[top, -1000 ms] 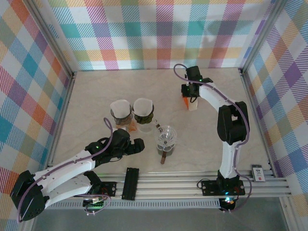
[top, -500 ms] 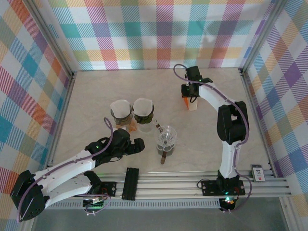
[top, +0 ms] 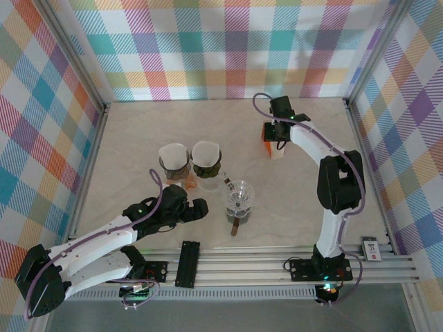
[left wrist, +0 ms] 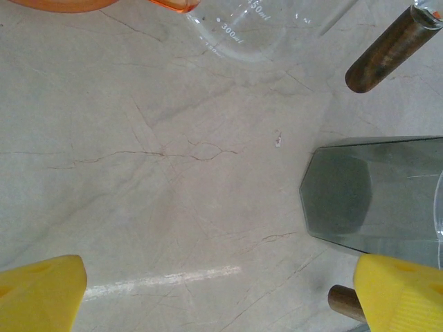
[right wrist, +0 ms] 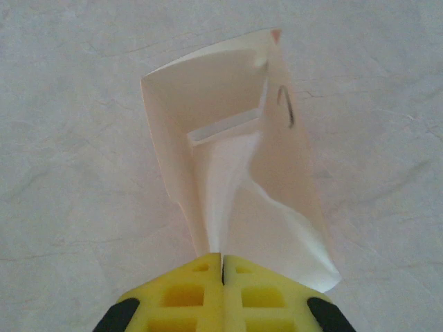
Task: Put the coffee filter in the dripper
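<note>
A white paper coffee filter (right wrist: 235,159) still inside its open packet is pinched by my right gripper (right wrist: 222,259), whose yellow fingers are shut on its near edge. From above, that right gripper (top: 275,135) is at the back right of the table with the filter (top: 277,153) just below it. The clear glass dripper (top: 239,196) with a brown wooden handle stands near the table's centre front. My left gripper (top: 201,208) lies low to its left, jaws open over bare table (left wrist: 221,290), with a smoky grey glass piece (left wrist: 346,194) off to the right.
Two dark cups lined with white paper (top: 174,158) (top: 206,158) stand left of centre, with a glass carafe (top: 208,184) in front of them. The orange side of its packet shows beside the filter. A measuring beaker (left wrist: 256,28) and a wooden handle (left wrist: 389,50) lie ahead of the left gripper.
The right arm's elbow has swung slightly to the right while its gripper has just taken hold of the filter at nearly the same spot. The left arm has not moved.
</note>
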Tool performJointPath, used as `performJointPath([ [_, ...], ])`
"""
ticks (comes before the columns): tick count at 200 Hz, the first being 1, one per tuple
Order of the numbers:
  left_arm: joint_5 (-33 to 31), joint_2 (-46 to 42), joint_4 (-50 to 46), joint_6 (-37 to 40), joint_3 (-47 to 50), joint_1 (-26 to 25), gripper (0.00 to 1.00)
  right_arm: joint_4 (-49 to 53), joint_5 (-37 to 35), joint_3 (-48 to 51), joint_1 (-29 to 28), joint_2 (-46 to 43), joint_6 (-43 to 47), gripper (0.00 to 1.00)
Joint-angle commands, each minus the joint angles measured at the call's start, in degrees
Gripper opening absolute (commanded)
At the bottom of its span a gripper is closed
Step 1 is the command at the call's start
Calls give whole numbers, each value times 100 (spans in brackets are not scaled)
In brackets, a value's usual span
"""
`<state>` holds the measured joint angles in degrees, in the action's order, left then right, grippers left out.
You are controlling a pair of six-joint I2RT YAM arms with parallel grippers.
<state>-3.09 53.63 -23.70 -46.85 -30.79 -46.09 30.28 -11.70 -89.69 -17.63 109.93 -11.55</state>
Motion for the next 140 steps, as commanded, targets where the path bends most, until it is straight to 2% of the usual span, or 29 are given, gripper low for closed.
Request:
performJointPath([
  [1, -26, -34, -30, 101, -210, -20, 99, 228, -119, 204, 2, -524, -196, 0],
  [80, 55, -192, -200, 199, -440, -16, 99, 559, 161, 1881, -306, -2779, -705, 0],
  [110, -70, -339, -403, 332, -549, -15, 100, 905, 683, 2102, -668, -3592, -640, 0],
  [140, -253, -520, -620, 344, -660, -20, 100, 1482, 1138, 1902, -1090, -4295, -457, 0],
])
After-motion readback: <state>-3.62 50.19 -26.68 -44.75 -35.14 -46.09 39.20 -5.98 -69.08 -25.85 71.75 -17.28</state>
